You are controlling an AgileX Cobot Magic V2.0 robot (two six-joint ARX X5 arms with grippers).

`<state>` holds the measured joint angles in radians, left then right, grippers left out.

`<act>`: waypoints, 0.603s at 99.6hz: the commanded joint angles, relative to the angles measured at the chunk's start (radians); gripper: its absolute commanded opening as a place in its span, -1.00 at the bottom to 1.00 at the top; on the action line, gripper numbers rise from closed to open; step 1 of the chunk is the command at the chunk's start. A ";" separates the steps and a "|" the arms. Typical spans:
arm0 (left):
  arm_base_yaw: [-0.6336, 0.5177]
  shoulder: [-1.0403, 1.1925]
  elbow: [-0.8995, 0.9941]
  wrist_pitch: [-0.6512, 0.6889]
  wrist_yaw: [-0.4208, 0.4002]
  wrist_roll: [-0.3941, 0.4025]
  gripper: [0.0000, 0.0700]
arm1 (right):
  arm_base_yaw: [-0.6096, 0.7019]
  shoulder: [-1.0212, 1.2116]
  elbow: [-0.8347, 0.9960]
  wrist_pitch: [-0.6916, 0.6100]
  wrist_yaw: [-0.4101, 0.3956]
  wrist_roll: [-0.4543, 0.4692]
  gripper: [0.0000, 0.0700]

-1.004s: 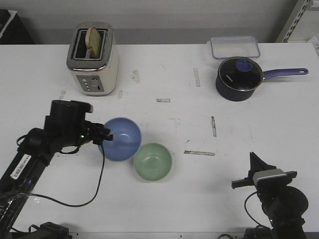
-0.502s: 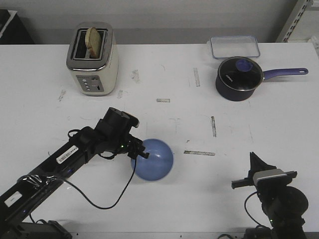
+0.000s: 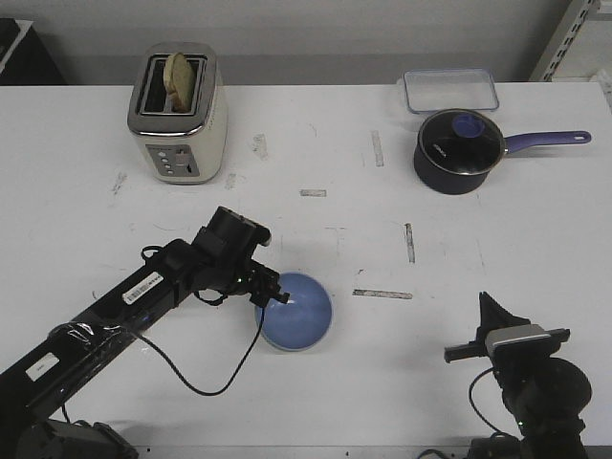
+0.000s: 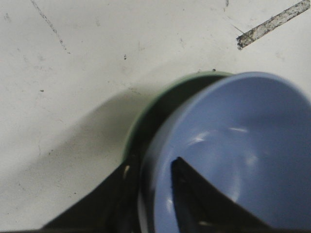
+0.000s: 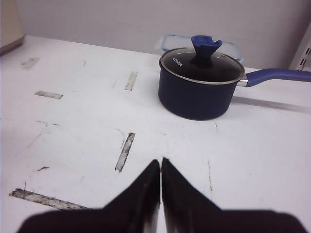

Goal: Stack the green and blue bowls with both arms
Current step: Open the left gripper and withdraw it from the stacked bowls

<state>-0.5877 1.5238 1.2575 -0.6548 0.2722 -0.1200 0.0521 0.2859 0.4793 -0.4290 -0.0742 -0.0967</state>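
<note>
The blue bowl (image 3: 296, 311) sits inside the green bowl (image 4: 146, 114) near the table (image 3: 382, 382) centre. The left gripper (image 3: 275, 295) is opening its jaws to let go of the blue bowl's left rim. The right gripper (image 3: 492, 308), jaws closed and empty, waits well apart on the right.

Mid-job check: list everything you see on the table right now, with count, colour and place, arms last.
blue bowl: one, pale blue, front centre, sitting in the green bowl
green bowl: one, mint green, under the blue bowl, only its rim shows in the left wrist view
toaster: one, cream and silver, back left, a bread slice in its slot
saucepan: one, dark navy, glass lid, purple handle, back right
container: one, clear, behind the saucepan
table: white, scuffed
left gripper: black, letting go of the blue bowl's rim
right gripper: black, shut, front right
</note>
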 commanded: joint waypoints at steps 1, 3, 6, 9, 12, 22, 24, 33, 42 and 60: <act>-0.009 0.012 0.014 0.003 0.007 -0.003 0.08 | 0.001 0.004 -0.003 0.009 0.003 0.003 -1.00; -0.009 0.012 0.015 0.003 0.007 -0.003 0.19 | 0.001 0.004 -0.003 0.009 0.003 0.003 -1.00; -0.009 0.012 0.015 0.003 0.007 -0.006 0.34 | 0.001 0.004 -0.003 0.009 0.003 0.003 -1.00; -0.009 0.012 0.015 0.003 0.007 -0.006 0.46 | 0.001 0.004 -0.003 0.009 0.003 0.002 -1.00; -0.009 0.012 0.016 0.003 0.007 -0.006 0.55 | 0.001 0.004 -0.003 0.009 0.003 0.003 -1.00; -0.009 0.010 0.028 0.001 0.006 -0.005 0.63 | 0.001 0.004 -0.003 0.009 0.003 0.002 -1.00; -0.009 0.008 0.032 0.000 0.006 -0.005 0.63 | 0.001 0.004 -0.003 0.009 0.003 0.002 -1.00; -0.007 0.003 0.070 -0.011 0.005 -0.002 0.62 | 0.001 0.004 -0.003 0.009 0.003 0.002 -1.00; 0.002 -0.002 0.120 -0.032 0.002 0.008 0.54 | 0.001 0.004 -0.003 0.009 0.003 0.002 -1.00; 0.031 -0.043 0.206 -0.077 -0.200 0.083 -0.23 | 0.001 0.004 -0.003 0.009 0.003 0.002 -1.00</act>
<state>-0.5655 1.4994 1.4315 -0.7250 0.1680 -0.0860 0.0521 0.2859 0.4793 -0.4290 -0.0742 -0.0967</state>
